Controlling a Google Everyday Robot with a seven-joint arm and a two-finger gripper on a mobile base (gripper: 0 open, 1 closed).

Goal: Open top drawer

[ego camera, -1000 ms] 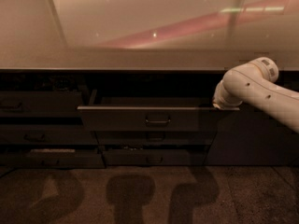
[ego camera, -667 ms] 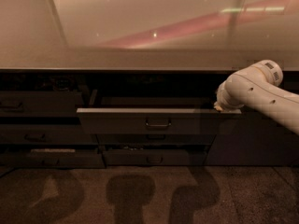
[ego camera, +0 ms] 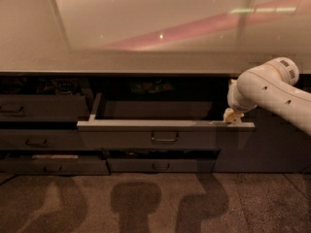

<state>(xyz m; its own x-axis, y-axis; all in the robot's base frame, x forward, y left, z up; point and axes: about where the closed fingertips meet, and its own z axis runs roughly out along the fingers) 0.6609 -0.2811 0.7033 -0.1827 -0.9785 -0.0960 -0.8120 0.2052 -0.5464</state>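
The top drawer [ego camera: 121, 139] is the wide dark grey front in the middle of the cabinet, with a small loop handle [ego camera: 164, 138]. It stands pulled out from under the counter, showing a pale side rail [ego camera: 94, 107] and a dark inside. My gripper [ego camera: 233, 115] comes in from the right on a white arm [ego camera: 272, 89]. Its yellowish tip rests at the top edge of the drawer front, near its right end. The tip is well to the right of the handle.
A pale glossy counter [ego camera: 155, 33] overhangs the cabinet. Shut dark drawers [ego camera: 39, 108] stack on the left, and a lower drawer [ego camera: 160, 165] sits under the open one. Speckled floor [ego camera: 146, 203] with shadows lies in front.
The top drawer has slid further out toward the camera. My gripper has moved out along with its top edge.
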